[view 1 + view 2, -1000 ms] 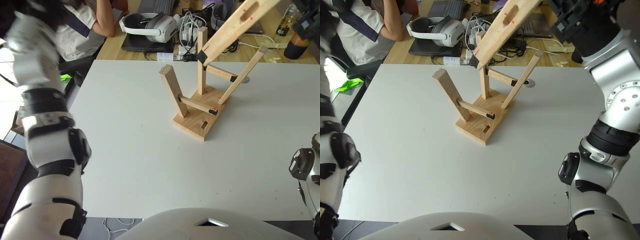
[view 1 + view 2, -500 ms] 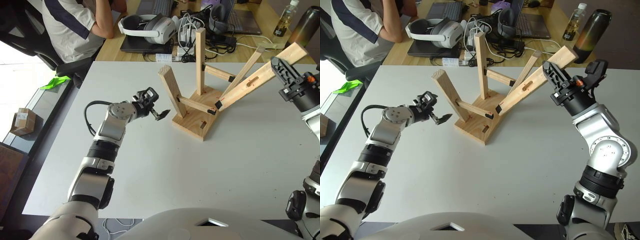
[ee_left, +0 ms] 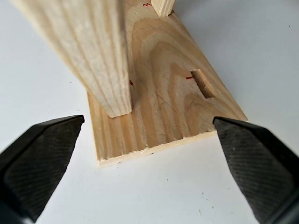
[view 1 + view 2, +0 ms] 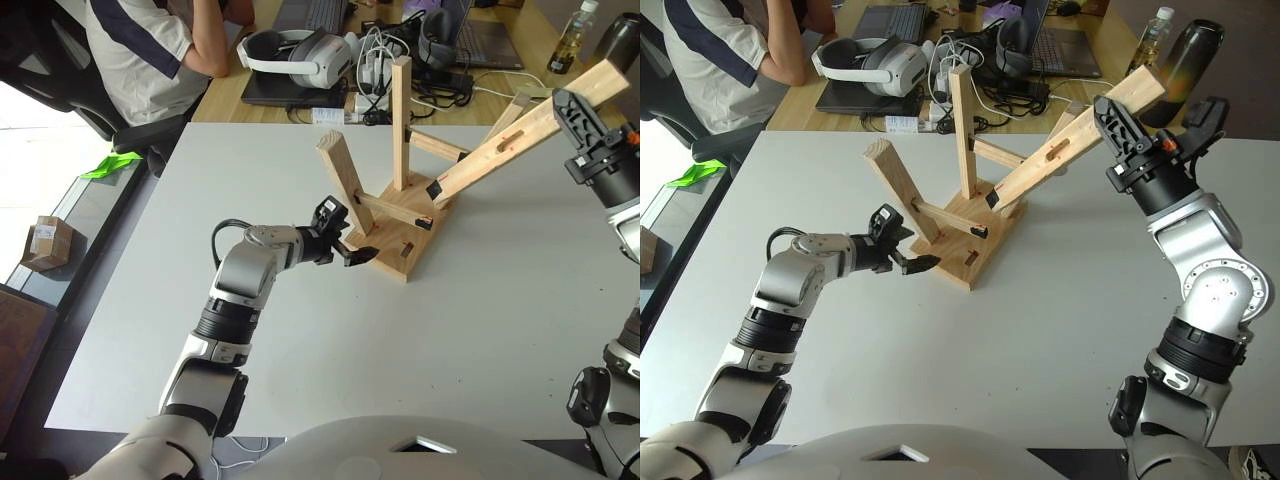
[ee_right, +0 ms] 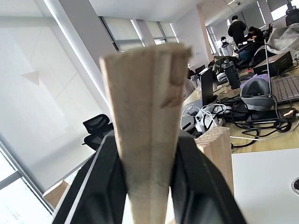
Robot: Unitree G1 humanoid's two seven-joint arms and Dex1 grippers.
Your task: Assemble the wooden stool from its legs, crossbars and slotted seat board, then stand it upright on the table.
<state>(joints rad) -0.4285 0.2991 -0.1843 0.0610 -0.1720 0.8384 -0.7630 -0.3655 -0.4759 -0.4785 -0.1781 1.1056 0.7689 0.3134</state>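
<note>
Stool leg [image 4: 500,150] lower, left gripper [image 4: 355,248] closer.

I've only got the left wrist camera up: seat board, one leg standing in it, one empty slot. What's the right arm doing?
Observer: The right gripper is shut on the fourth leg, holding it slanted above the far side of the seat board.
Operator: How many legs are in the board?
Observer: Three legs stand in it, two joined by a crossbar, the third with a crossbar whose right end is free.
Operator: Is the held leg lined up with my empty slot?
Observer: No. Its lower end hangs by the nearer crossbar's right end, while the empty slot is at the board's near corner.
</note>
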